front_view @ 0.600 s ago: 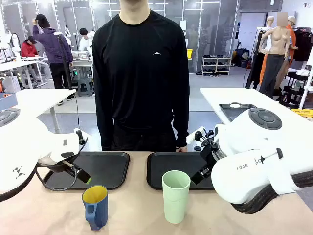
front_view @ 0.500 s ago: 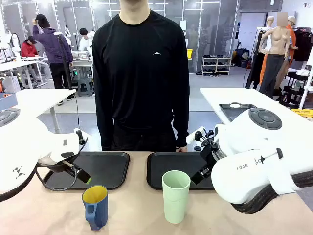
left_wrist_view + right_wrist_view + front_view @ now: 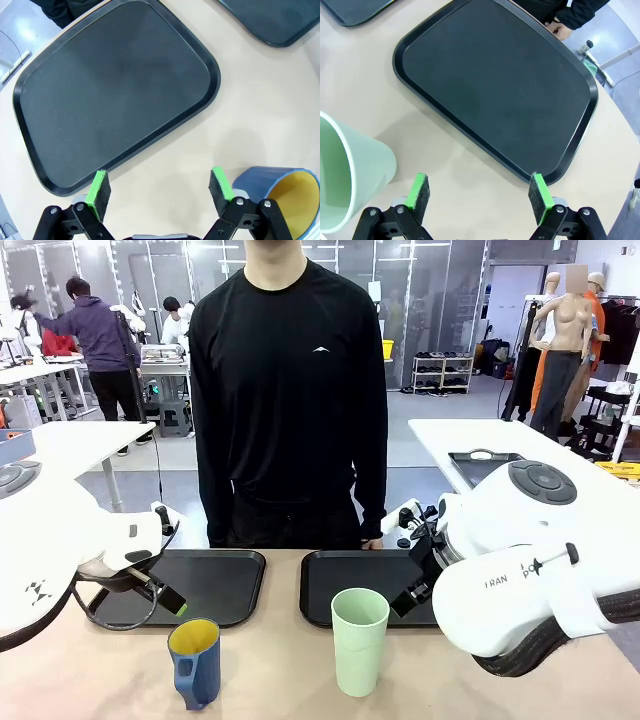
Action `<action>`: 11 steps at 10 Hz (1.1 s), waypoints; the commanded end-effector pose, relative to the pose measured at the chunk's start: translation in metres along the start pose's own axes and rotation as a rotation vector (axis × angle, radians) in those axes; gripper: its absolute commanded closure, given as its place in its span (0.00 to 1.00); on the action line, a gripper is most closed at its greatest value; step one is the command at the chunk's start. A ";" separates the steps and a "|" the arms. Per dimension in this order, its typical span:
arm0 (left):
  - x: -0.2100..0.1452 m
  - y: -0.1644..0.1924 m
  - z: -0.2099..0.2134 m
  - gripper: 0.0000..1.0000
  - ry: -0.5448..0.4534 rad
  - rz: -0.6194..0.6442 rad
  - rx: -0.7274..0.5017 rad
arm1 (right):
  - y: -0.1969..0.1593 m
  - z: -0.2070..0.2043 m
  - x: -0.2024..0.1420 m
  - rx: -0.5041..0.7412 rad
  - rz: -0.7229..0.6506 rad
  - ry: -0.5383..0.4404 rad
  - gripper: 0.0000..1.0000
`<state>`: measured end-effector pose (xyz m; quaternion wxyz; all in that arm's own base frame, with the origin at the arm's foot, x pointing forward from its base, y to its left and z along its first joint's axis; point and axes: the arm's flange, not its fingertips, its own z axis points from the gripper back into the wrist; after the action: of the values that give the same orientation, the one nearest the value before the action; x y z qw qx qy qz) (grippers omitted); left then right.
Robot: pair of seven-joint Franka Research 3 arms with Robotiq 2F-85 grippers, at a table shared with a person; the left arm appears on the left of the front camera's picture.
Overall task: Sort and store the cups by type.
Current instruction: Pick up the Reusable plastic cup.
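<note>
The left fingers (image 3: 98, 192) are seen spread wide with nothing between them, held above the table (image 3: 280, 680) at the near edge of the left black tray (image 3: 215, 585). The dark-blue mug (image 3: 196, 660), yellow inside, is set upright on the table in front of that tray, just beside one finger and outside the gap. The right fingers (image 3: 538, 192) are likewise spread and empty, held over the near rim of the right black tray (image 3: 328, 575). The mint-green tumbler (image 3: 359, 640) is set upright on the table in front of the right tray, off to one side of those fingers. A person (image 3: 290, 390) in a black top is seen standing at the far side
</note>
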<state>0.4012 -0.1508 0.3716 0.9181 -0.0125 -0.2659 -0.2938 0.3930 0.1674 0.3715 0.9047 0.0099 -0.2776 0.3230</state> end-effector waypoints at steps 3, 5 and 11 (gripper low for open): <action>0.000 0.000 0.000 0.00 0.000 0.001 0.000 | 0.000 0.000 0.000 0.001 -0.003 0.000 0.00; 0.000 0.000 0.000 0.00 0.000 0.001 0.000 | 0.000 0.000 0.000 0.001 -0.003 0.000 0.00; 0.000 0.000 0.000 0.00 0.000 0.001 0.000 | 0.000 0.000 0.000 0.001 -0.003 0.000 0.00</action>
<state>0.4012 -0.1508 0.3716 0.9181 -0.0125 -0.2659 -0.2938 0.3930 0.1674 0.3715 0.9047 0.0099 -0.2776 0.3230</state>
